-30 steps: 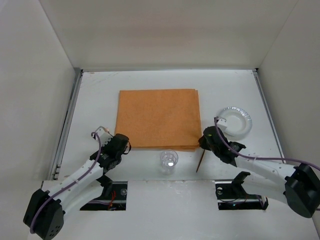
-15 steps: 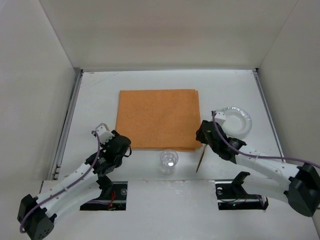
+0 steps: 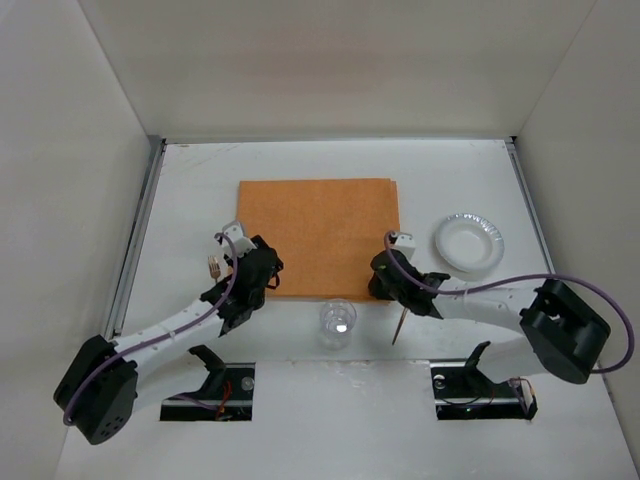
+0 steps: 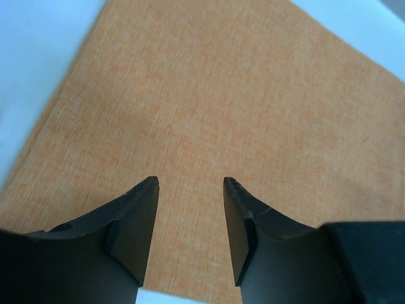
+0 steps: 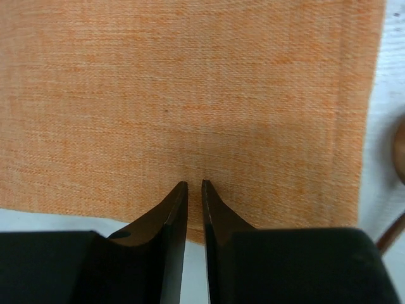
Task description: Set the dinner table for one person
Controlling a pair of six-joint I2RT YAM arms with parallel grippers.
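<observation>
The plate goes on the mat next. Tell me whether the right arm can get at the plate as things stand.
Probably yes: the plate lies on bare table just right of the right gripper, nothing between; the gripper looks shut.

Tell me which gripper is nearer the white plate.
Right. The right gripper is over the orange mat's near right corner, just left of the plate. The left gripper is over the mat's near left corner, farther away.
</observation>
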